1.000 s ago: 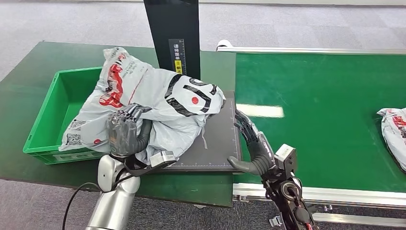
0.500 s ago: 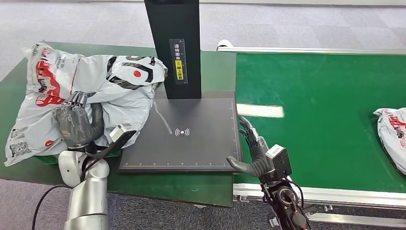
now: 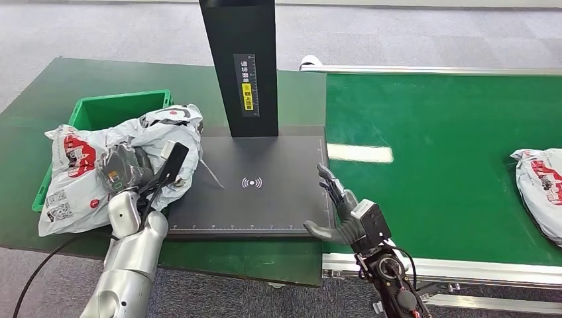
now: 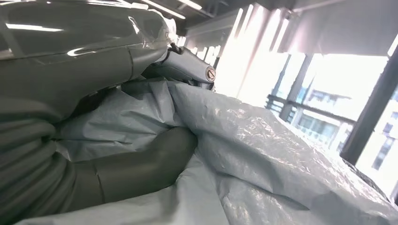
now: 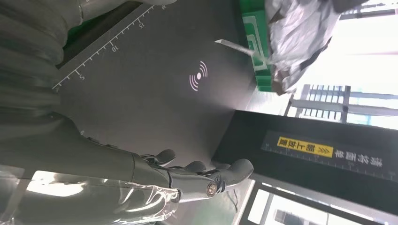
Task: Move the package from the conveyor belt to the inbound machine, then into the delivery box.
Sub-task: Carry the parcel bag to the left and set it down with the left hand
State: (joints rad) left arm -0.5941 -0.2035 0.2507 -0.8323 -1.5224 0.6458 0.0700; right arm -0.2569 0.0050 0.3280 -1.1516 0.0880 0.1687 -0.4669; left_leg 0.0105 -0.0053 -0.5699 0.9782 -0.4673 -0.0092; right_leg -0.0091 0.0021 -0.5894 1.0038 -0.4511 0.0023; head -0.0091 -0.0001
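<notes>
Rightward, the green conveyor belt [image 3: 450, 152] carries a second package [image 3: 540, 195] at its far right edge; beside it the black inbound machine [image 3: 265, 192] shows a bare scanning plate under its upright column [image 3: 240, 66]; left of that, the grey package [image 3: 99, 172] lies crumpled over the green delivery box [image 3: 106, 109], one corner trailing onto the plate; the left hand [image 3: 122, 169] grips its plastic, fingers [image 4: 141, 164] buried in folds; the right hand [image 3: 335, 212] hovers at the plate's right edge, fingers spread, holding nothing.
</notes>
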